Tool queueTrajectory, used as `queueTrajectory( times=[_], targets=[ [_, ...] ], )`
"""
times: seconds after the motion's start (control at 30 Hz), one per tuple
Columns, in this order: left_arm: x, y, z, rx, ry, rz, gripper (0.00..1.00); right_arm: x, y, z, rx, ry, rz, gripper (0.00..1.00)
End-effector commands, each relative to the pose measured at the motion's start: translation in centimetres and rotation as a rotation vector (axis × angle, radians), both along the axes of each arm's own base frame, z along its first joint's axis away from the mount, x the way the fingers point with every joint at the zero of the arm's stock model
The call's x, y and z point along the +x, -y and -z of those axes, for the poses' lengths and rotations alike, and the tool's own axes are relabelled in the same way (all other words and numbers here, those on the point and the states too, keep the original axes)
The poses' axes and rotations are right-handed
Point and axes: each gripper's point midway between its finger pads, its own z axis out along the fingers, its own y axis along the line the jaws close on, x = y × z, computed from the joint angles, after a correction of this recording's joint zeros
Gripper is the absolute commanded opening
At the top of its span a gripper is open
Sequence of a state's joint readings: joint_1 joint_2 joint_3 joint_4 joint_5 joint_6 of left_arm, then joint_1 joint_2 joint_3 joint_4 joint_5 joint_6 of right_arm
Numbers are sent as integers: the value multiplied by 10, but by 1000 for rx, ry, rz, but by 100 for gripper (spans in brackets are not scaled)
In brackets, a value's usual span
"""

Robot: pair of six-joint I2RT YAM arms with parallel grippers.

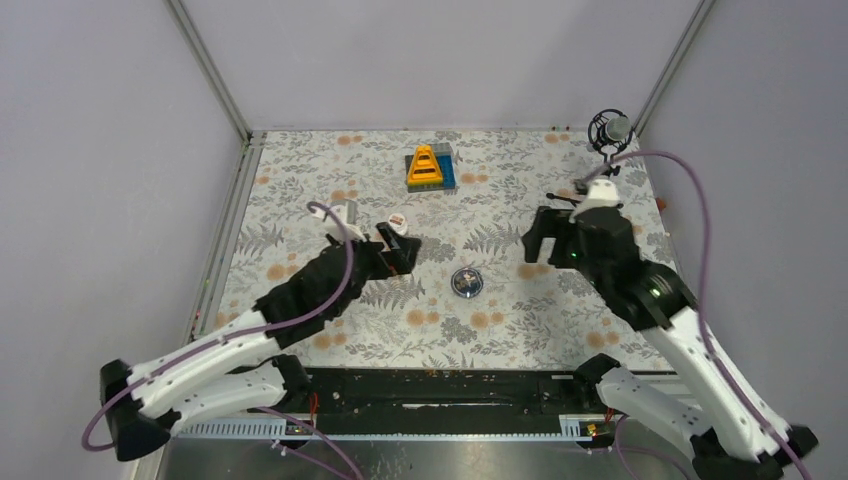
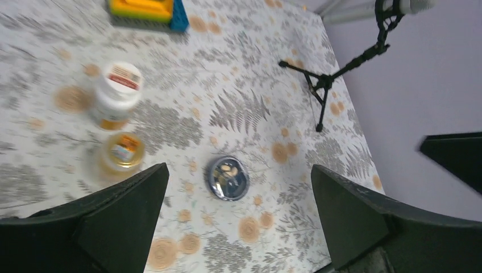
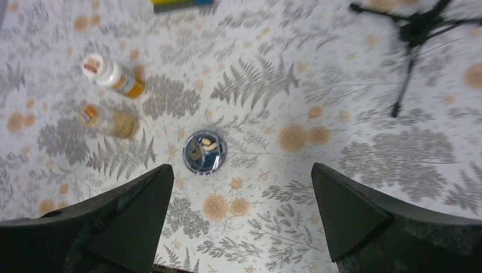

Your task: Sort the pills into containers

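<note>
A small round dark-blue dish [image 1: 467,282] sits mid-table with a few pale pills [image 2: 230,169] in it; it also shows in the right wrist view [image 3: 204,151]. A white bottle [image 2: 116,94] with a red label and white cap and an amber bottle [image 2: 121,151] stand left of the dish, both also in the right wrist view [image 3: 113,75] [image 3: 111,121]. My left gripper [image 1: 400,245] is open and empty, above the table beside the bottles. My right gripper [image 1: 535,245] is open and empty, to the right of the dish.
A yellow triangular toy [image 1: 428,166] on a grey-blue base stands at the back centre. A black microphone tripod [image 1: 607,135] stands at the back right. Grey walls and metal rails bound the flowered table.
</note>
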State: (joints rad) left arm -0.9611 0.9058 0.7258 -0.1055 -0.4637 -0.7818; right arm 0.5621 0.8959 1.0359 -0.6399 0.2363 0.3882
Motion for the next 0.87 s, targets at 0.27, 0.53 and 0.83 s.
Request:
queueTrajectory(
  times=[0.27,0.53,0.83],
  targets=[
    [-38,-141,-53,147,196,-228,99,-103,178,-121,-125,432,492,99],
    [-56,-178,-49,160,213,-264,99,-131,195,-113,-88,454,503,100],
    [-59,-189,-42,172,201,-298,99,-131,191,-110,-78,448,487,99]
  ],
)
